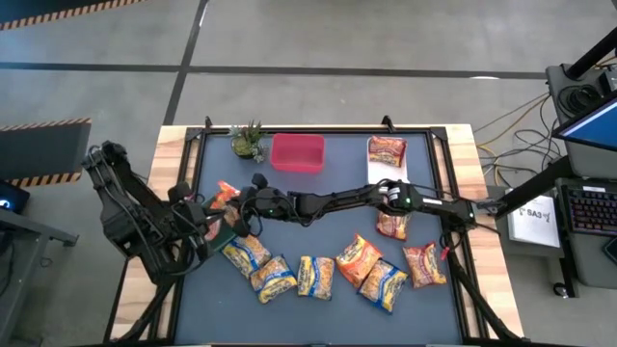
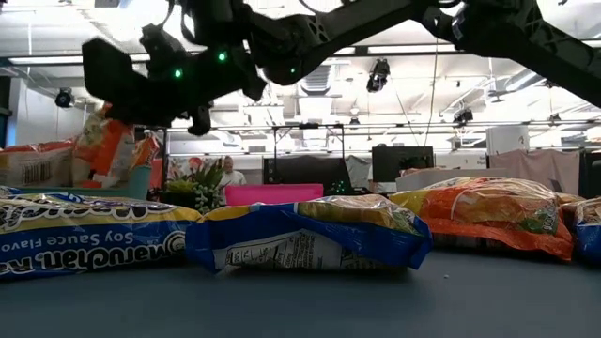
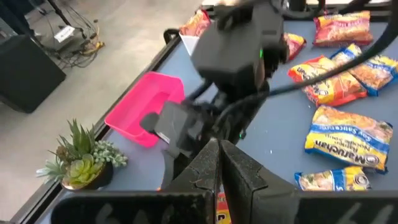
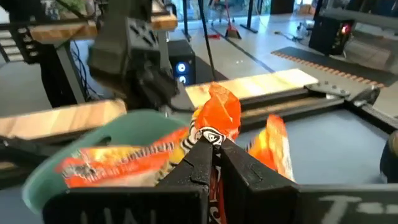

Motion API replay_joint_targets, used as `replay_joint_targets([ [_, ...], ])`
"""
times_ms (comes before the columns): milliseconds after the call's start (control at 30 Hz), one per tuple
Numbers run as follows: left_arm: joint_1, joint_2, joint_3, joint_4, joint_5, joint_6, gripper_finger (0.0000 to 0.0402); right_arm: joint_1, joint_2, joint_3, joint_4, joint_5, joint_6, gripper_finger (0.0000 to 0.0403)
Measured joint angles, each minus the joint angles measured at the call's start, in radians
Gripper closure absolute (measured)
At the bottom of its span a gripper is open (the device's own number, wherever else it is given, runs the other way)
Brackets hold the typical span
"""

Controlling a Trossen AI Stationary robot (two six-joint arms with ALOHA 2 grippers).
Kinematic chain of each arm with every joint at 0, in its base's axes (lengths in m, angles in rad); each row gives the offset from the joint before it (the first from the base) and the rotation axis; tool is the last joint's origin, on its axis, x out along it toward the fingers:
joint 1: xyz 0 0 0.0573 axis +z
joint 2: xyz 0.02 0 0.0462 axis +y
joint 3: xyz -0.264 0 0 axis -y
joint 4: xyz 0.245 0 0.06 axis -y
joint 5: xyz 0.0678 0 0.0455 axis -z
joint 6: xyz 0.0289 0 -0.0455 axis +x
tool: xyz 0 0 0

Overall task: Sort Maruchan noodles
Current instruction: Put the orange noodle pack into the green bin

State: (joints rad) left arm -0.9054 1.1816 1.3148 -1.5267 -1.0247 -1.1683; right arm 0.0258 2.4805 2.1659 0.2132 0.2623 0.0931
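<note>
My right arm reaches across the table, and my right gripper (image 1: 234, 204) (image 4: 214, 148) is shut on an orange noodle packet (image 4: 216, 118) (image 1: 227, 192) near the left edge. Below it a teal dish (image 4: 124, 134) holds another orange packet (image 4: 118, 163). A third orange packet (image 4: 273, 149) stands beside the held one. My left gripper (image 3: 219, 149) (image 1: 206, 220) is shut, close to the right gripper. A strip of orange wrapper (image 3: 221, 208) shows low between its fingers. Several yellow-and-blue packets (image 1: 273, 278) and orange ones (image 1: 357, 258) lie flat along the near side. My right gripper pinches the orange packet's upper part between its two fingertips, coming nearly level from the table's right side. The packet reaches down below the fingertips, crumpled and clear of the table. My left gripper: I cannot tell whether it touches the orange wrapper between its fingers.
A pink tray (image 1: 297, 152) and a small green plant (image 1: 248, 140) stand at the far edge. One red packet (image 1: 387, 149) lies at the far right and another (image 1: 392, 225) under my right arm. The two arms crowd the table's left side.
</note>
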Motion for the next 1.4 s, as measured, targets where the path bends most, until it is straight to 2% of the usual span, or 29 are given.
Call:
replay_joint_targets([
  [333,-0.001,0.005,0.000,0.025,-0.015,-0.013,0.0402,0.000,0.020,-0.002,0.000,0.000,-0.023,0.0384],
  [700,0.000,0.032,-0.003,0.027,-0.068,-0.023,0.0402,-0.006,0.012,0.005,-0.016,0.000,-0.039,0.0266],
  [967,0.000,0.072,-0.043,0.025,-0.030,-0.029,0.0402,-0.007,-0.132,0.006,-0.347,-0.006,-0.155,0.0226],
  [1100,0.021,0.063,-0.087,0.024,-0.030,-0.088,0.0402,-0.006,-0.212,-0.007,-0.530,-0.077,-0.174,0.0223],
  [1233,0.034,0.040,-0.122,0.028,0.001,-0.159,0.0402,-0.003,-0.308,-0.111,-0.603,-0.115,-0.182,0.0228],
  [1400,0.039,0.040,-0.180,0.133,0.018,-0.144,0.0402,0.022,-0.477,-0.383,-0.504,-0.113,-0.164,0.0238],
])
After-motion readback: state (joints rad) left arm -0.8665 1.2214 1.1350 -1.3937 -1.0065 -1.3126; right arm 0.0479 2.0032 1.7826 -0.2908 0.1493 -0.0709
